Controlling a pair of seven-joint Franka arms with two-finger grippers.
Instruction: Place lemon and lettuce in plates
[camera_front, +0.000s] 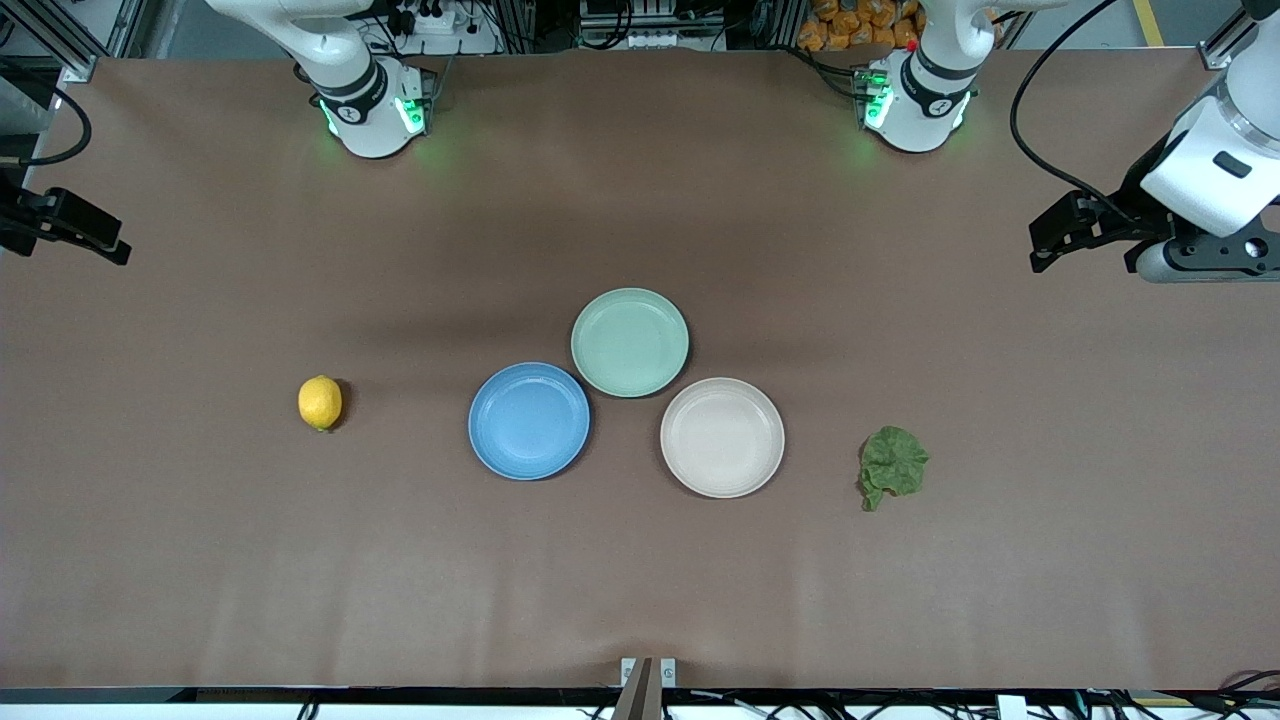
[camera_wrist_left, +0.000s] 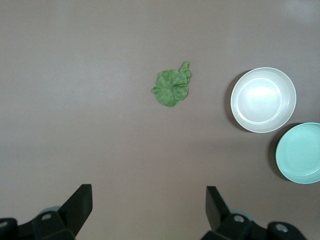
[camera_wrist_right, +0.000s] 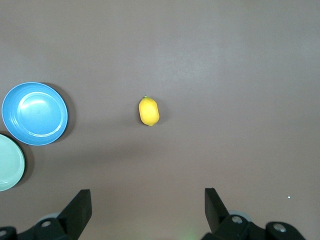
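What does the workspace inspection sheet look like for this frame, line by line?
Surface: brown table, flat.
Job's things: lemon toward the right arm's end; lettuce toward the left arm's end; blue plate and beige plate hold nothing.
Clutter: light green plate, holding nothing.
Grippers: left gripper open, right gripper open; both wait at the table's ends.
Cables: black cable by the left arm.
Surroundings: orange items and equipment past the table's far edge.
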